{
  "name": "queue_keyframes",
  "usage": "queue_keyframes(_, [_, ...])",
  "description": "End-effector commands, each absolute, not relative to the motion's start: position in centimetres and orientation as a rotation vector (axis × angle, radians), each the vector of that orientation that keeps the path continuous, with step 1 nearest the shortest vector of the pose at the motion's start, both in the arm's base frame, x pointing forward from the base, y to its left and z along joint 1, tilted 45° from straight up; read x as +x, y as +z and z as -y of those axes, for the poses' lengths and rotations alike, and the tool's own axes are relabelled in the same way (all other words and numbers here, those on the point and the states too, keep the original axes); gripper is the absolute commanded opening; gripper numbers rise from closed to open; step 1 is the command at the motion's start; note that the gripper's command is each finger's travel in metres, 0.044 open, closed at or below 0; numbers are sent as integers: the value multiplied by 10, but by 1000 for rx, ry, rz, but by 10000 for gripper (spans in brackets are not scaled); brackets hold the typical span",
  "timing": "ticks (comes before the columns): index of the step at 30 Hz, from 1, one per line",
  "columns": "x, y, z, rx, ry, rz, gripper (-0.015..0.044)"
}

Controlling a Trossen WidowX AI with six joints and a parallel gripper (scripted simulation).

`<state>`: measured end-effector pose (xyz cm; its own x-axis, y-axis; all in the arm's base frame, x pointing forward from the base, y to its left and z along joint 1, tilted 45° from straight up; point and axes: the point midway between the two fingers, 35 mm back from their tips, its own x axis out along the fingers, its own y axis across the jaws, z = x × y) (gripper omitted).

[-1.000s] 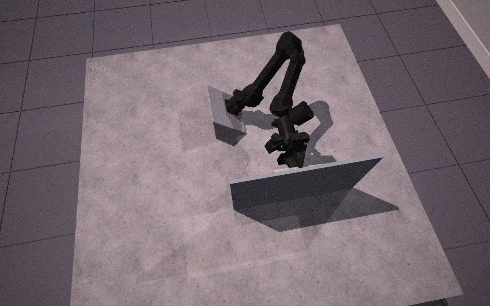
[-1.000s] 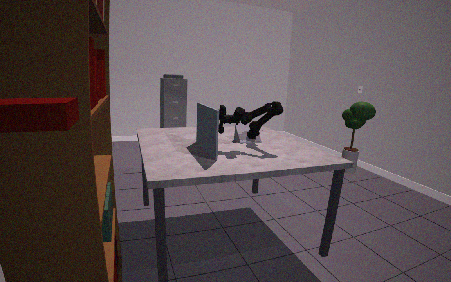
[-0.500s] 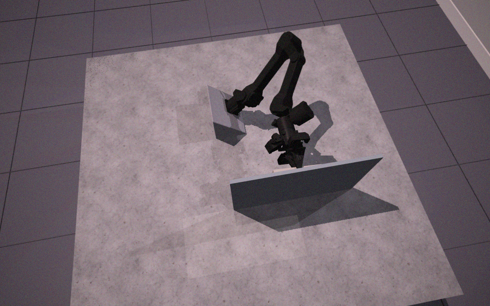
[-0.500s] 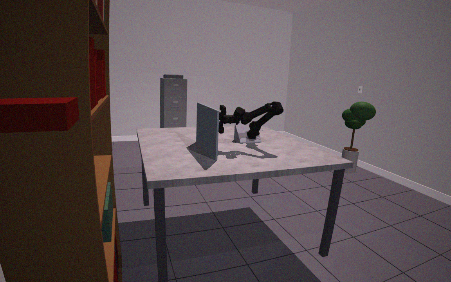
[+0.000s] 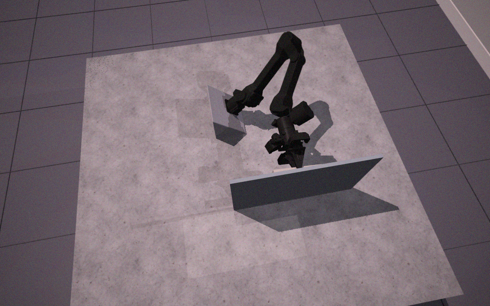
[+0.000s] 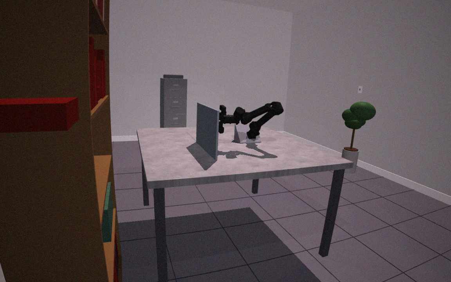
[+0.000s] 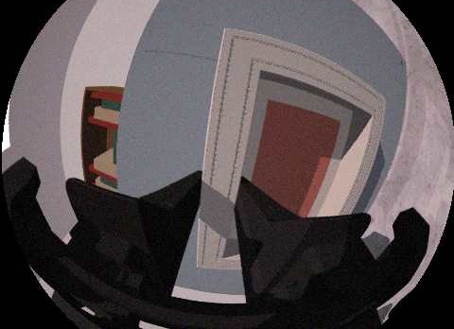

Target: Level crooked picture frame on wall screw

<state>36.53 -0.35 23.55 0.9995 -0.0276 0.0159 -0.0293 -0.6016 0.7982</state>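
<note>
The picture frame [image 7: 240, 50] [image 5: 283, 170], with a pale border around a red picture, hangs against the front of a blue-grey upright panel [image 7: 170, 93] [image 5: 303, 186] [image 6: 206, 129]. The wrist view is turned sideways: the table lies at its right, so the frame's top bar runs up and down at the left. My gripper [image 7: 219, 180] [image 5: 299, 166] is shut on that top bar, one finger on either side. Lens distortion keeps me from telling how crooked the frame hangs. The screw and notched strip are hidden behind it. In the exterior view the panel hides the frame.
The panel stands on the table [image 5: 136, 152] [image 6: 283, 154]. A grey wedge-like block [image 5: 220, 114] stands beside the arm's base. A bookcase [image 6: 45, 175] [image 7: 90, 145] is beyond the panel. A filing cabinet [image 6: 173, 105] and a potted plant [image 6: 362, 110] stand farther off.
</note>
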Motion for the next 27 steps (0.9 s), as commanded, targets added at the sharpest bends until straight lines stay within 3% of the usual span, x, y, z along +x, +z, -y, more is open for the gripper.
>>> queue_keyframes(1, [365,236,4,2220,4,37,0])
queue_keyframes(27, [365,242,9,2220,4,37,0])
